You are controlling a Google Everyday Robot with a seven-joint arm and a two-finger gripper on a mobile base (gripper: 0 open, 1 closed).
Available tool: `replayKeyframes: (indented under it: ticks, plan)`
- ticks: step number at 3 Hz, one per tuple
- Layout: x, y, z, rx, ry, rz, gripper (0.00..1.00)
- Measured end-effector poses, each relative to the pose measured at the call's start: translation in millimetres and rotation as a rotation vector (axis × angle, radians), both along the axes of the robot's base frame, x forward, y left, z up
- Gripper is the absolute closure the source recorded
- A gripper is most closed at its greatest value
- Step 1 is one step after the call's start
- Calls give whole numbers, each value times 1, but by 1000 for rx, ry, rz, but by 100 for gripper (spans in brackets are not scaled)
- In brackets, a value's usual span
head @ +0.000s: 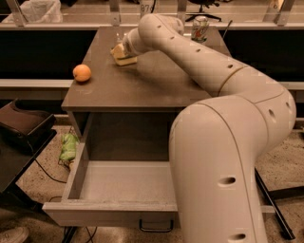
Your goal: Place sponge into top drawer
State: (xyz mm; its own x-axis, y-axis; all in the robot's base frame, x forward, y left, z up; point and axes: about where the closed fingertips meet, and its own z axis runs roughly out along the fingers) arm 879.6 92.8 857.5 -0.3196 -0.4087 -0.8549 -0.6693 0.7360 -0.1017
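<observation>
Bench [142,90]: square brown top, matte and flat, standing on a pale speckled floor [285,161]. Behind it, a dark recess under a long pale counter rail. A white plastic bag [40,9] sits at the far left of that back counter. Left of the bench, a dark brown padded seat [23,124]. A crumpled green packet [68,146] lies on the floor beside the drawer's left wall, with a black cable [47,173] trailing near it.

On the bench top, 3 things:
- 1 round orange fruit [81,73], smooth-skinned, near the left edge.
- 1 soda can [200,28], upright, silver with green and red print, at the back right.
- The sponge [124,58], at the back, left of centre.

Top drawer [109,216]: pulled fully out toward the camera. It is a wide, shallow grey-beige box with smooth flat walls. A small dark metal pull handle [156,226] sits below the front panel.

Arm: glossy cream shell, thick rounded segments dotted with small dark holes. It fills the right foreground and reaches up and left across the bench.

Sponge: pale yellow block with soft edges. No green layer shows from here. It lies directly under the gripper [121,49] and touches it, at the far end of the arm. The wrist covers most of the gripper, so I cannot tell whether it is clamped on the sponge or merely resting against it. The sponge is well apart from the open drawer.
</observation>
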Motion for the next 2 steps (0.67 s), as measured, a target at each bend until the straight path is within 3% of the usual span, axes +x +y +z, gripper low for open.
replayKeyframes:
  ticks: [1,2]
  plan:
    - [3,-1,17,-69,-7,-1,76]
    - [3,1,13,-63,-4,2,62]
